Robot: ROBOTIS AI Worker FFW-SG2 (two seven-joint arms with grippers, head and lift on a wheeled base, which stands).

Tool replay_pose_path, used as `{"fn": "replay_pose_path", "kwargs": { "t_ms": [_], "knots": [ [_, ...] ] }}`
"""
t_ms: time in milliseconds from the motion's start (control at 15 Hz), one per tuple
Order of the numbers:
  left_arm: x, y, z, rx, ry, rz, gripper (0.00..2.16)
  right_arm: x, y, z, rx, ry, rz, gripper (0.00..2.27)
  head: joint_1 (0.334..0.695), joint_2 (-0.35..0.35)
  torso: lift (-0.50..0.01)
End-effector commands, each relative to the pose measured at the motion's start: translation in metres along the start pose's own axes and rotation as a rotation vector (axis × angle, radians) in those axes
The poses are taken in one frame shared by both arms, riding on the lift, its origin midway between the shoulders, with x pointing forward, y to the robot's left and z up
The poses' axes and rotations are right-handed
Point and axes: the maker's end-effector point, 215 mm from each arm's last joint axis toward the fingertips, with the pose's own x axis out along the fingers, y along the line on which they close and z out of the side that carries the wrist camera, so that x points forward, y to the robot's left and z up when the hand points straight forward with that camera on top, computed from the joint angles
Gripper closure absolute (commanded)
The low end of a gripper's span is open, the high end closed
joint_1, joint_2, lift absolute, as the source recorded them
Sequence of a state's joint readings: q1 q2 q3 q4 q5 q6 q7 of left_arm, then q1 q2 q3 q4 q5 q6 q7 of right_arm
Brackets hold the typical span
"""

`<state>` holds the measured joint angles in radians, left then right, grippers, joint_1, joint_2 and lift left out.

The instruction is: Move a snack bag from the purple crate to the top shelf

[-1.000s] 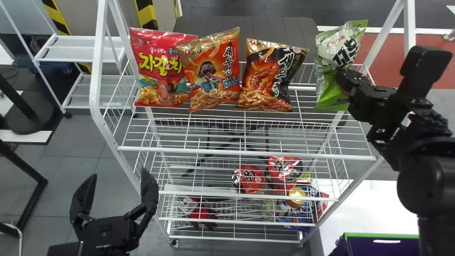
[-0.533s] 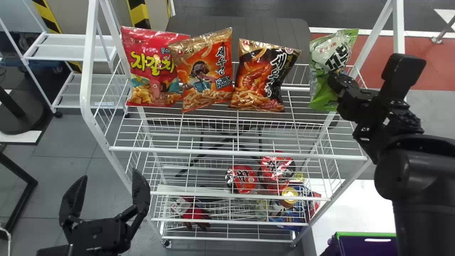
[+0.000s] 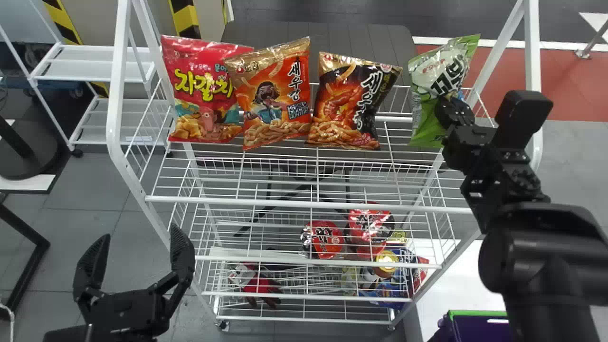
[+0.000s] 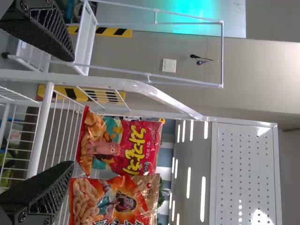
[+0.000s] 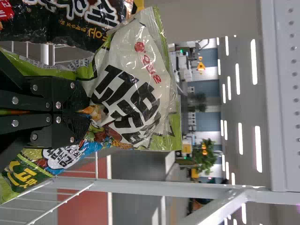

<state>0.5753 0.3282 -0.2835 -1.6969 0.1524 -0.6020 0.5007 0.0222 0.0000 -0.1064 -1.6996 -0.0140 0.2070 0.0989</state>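
On the right of the top shelf (image 3: 313,205) my right gripper (image 3: 444,107) is shut on the green and white snack bag (image 3: 439,76), which stands upright. In the right wrist view the tips of the right gripper (image 5: 84,111) pinch the front of the snack bag (image 5: 136,84). My left gripper (image 3: 135,251) stays parked, open and with nothing between its fingers, at the head view's lower left; the left gripper (image 4: 70,112) is spread in its wrist view too. The purple crate (image 3: 479,327) shows at the bottom right.
A red bag (image 3: 209,90), an orange bag (image 3: 280,95) and a black bag (image 3: 354,102) stand along the top shelf. White posts (image 3: 532,47) rise at the rack's ends. Cup noodles (image 3: 324,239) and other goods are on the lower shelves.
The head view has shifted slightly. My right arm has swung down and inward, its gripper staying on the green and white bag, which has moved slightly left. The left gripper remains open.
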Motion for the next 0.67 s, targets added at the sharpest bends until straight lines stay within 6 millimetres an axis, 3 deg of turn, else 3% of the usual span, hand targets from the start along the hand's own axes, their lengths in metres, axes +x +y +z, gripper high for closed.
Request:
{"fn": "replay_pose_path", "kwargs": {
  "t_ms": [0, 200, 467, 600],
  "knots": [
    [0.002, 0.002, 0.0, 0.002, -0.001, 0.002, 0.0, -0.012, 0.008, 0.004, -0.033, -0.063, -0.009, 1.99, 0.695, -0.019, 0.0],
    [0.002, 0.0, -0.003, 0.003, 0.004, -0.004, 0.0, -0.013, 0.006, 0.003, -0.084, -0.081, -0.06, 1.99, 0.695, -0.015, 0.0],
    [0.003, 0.001, -0.002, 0.006, 0.002, -0.007, 0.0, 0.002, -0.001, -0.03, -0.05, 0.03, -0.076, 1.99, 0.695, -0.013, 0.0],
    [0.002, 0.002, -0.003, 0.01, 0.005, -0.007, 0.0, 0.011, -0.001, -0.038, 0.01, 0.045, -0.066, 1.99, 0.695, -0.016, 0.0]
  ]
}}
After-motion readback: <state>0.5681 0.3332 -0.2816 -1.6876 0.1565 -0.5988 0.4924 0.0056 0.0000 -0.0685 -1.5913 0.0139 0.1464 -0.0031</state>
